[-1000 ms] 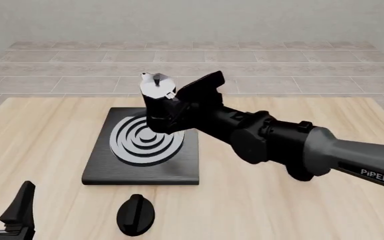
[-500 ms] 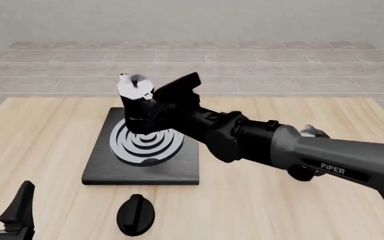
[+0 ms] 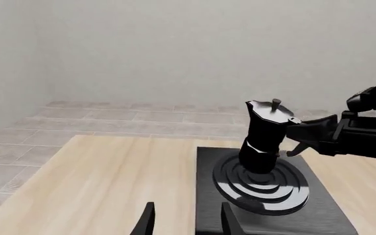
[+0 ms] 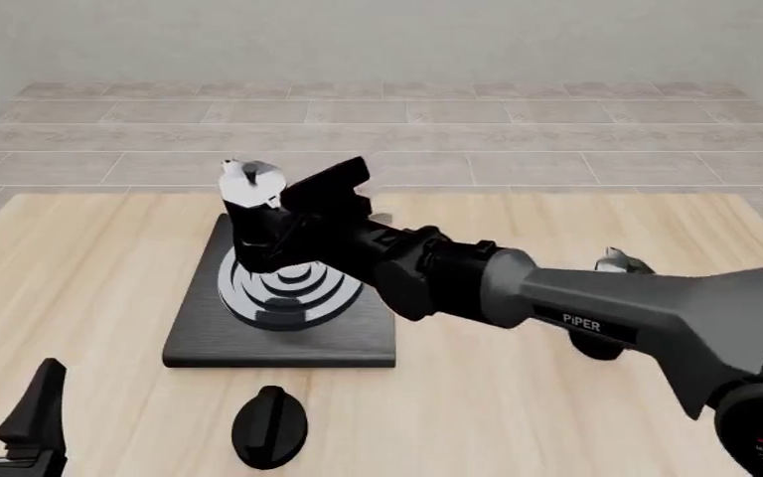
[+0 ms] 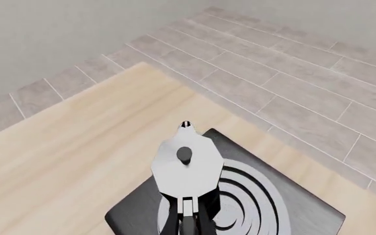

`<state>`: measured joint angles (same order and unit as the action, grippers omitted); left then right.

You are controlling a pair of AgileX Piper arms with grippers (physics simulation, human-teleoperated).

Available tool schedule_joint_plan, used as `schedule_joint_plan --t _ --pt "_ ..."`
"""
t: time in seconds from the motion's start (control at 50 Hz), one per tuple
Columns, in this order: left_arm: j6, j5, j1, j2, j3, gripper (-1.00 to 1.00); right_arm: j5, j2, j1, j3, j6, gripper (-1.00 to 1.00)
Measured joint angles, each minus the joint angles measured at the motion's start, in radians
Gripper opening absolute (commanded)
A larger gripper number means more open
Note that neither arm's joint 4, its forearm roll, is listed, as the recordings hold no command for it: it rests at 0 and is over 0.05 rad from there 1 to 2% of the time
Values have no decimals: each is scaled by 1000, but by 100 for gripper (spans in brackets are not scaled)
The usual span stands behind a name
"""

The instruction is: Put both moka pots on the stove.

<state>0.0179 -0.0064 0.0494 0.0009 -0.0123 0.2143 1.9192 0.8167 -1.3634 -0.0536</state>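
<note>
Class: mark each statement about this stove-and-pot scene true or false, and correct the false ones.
1. The right gripper holds a moka pot by its handle. True.
2. The pot leans over the stove rings. True.
3. The left gripper grips the knob. False: it is open, apart from the knob.
4. The pot's lid is off. False: the silver lid is on.
5. The knob sits on the stove. False: it lies on the table in front.
</note>
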Motion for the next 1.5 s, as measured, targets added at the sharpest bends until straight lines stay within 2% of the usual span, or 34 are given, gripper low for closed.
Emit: schedule_joint_plan --t 0.52,1.5 --pt "4 7 3 0 -6 100 -18 89 -6 -92 -34 -100" --pt "3 10 10 1 -3 100 -24 239 -17 -219 -1 -100"
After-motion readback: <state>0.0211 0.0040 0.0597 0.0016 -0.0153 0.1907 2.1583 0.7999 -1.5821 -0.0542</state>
